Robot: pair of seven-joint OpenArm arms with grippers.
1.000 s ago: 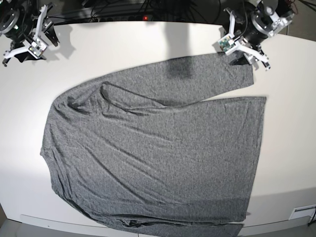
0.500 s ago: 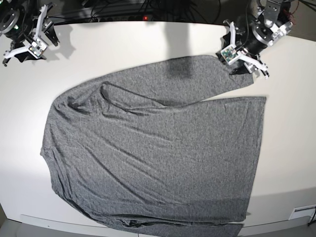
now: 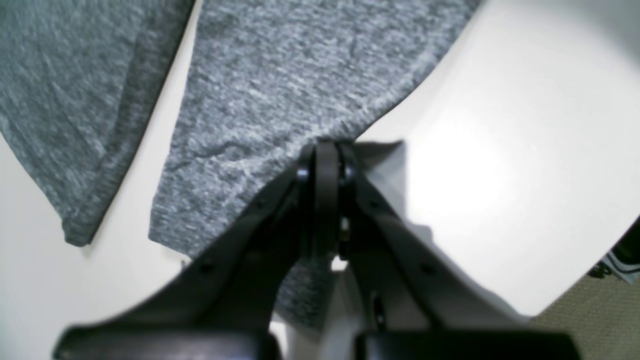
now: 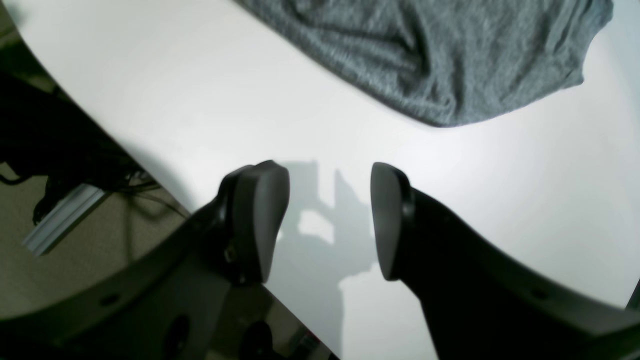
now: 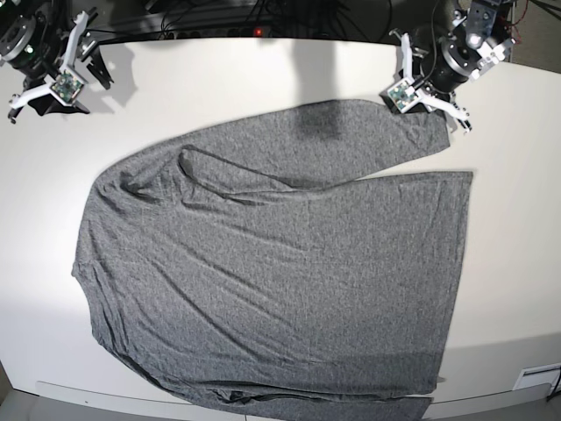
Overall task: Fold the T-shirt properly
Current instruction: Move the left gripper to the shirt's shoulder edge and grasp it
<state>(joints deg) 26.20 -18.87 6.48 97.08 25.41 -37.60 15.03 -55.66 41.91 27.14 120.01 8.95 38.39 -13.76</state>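
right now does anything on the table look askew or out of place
Nothing damaged or spilled. The T-shirt lies crooked with wrinkles near its shoulder, and its lower edge hangs past the front of the table. The left gripper is shut at the sleeve's edge.

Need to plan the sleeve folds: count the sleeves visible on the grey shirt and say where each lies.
1: the heather-grey knit T-shirt shows one long sleeve along its far edge, cuff at the left gripper. A second may be hidden at the table's near edge.

Setting: we record a robotics lab. Evidence: bare white table (image 5: 219,79), tangled black cables (image 5: 289,17) behind it, aluminium rail (image 4: 65,215) on carpeted floor (image 4: 30,270).
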